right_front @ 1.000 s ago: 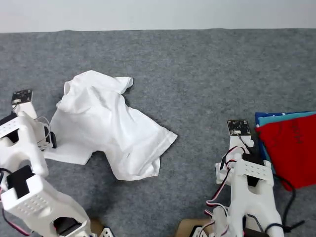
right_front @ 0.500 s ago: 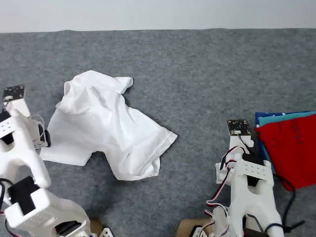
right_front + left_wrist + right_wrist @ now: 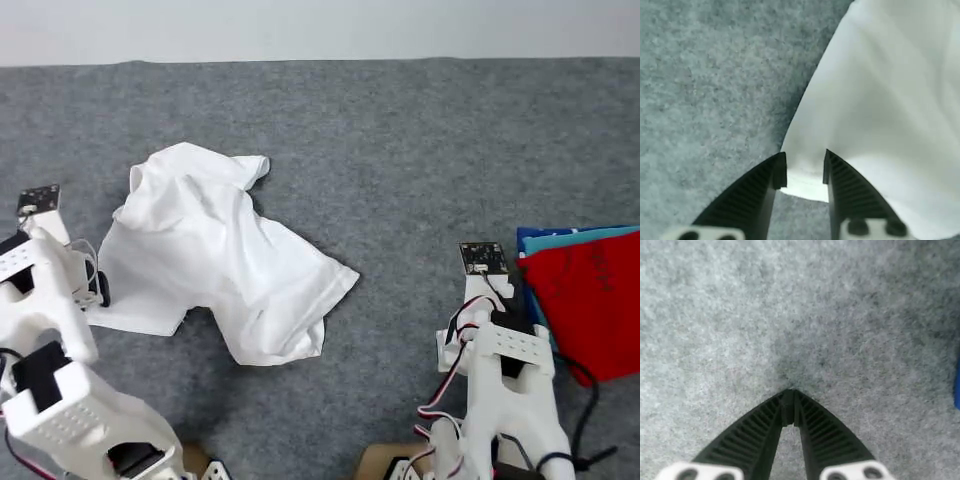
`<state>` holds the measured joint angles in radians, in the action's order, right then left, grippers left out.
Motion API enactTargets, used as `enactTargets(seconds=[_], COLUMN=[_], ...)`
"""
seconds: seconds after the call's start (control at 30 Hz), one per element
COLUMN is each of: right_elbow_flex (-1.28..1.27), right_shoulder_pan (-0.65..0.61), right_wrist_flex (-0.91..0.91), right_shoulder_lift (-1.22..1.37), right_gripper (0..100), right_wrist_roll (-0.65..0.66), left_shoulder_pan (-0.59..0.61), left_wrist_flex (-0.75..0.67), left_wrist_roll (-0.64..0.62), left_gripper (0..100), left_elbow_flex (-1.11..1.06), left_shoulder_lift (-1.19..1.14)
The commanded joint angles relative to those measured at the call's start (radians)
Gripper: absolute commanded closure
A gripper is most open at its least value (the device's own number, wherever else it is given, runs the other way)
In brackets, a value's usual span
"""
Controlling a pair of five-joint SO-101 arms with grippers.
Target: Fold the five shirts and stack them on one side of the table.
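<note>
1. The white shirt [image 3: 215, 255] lies crumpled and unfolded on the left half of the grey table [image 3: 420, 140]. A stack topped by a red shirt [image 3: 590, 300] sits at the right edge.
2. The left gripper [image 3: 805, 172] is at the shirt's near-left hem, jaws apart with the hem corner between them.
3. The right gripper [image 3: 791, 407] sits over bare felt just left of the stack, jaws together on nothing.
4. The step in hand looks like taking hold of the white shirt. The next move calls for closing on the hem and then drawing the cloth flat.
</note>
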<state>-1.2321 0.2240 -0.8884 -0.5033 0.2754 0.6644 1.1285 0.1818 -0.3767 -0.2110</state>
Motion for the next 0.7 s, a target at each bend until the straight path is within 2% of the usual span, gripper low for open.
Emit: enactTargets(seconds=[0.0,0.2,0.43,0.67], right_elbow_flex=[-0.055,-0.055,-0.055,-0.055], right_shoulder_pan=[-0.035,-0.035,-0.035,-0.035], right_wrist_flex=[-0.027,-0.027,-0.027,-0.027], right_shoulder_lift=[0.002,0.002,0.002,0.002], right_gripper=[98.7,98.7,98.7,98.7], right_wrist_roll=[0.006,0.006,0.006,0.006], left_shoulder_pan=[0.009,0.014,0.081,0.038], left_wrist_flex=[-0.015,-0.008,-0.006,-0.055], left_wrist_roll=[-0.003,-0.003,0.023,0.037], left_gripper=[87,87,87,87], left_elbow_flex=[0.008,0.010,-0.001,-0.039], left_shoulder_lift=[0.008,0.011,0.072,0.035])
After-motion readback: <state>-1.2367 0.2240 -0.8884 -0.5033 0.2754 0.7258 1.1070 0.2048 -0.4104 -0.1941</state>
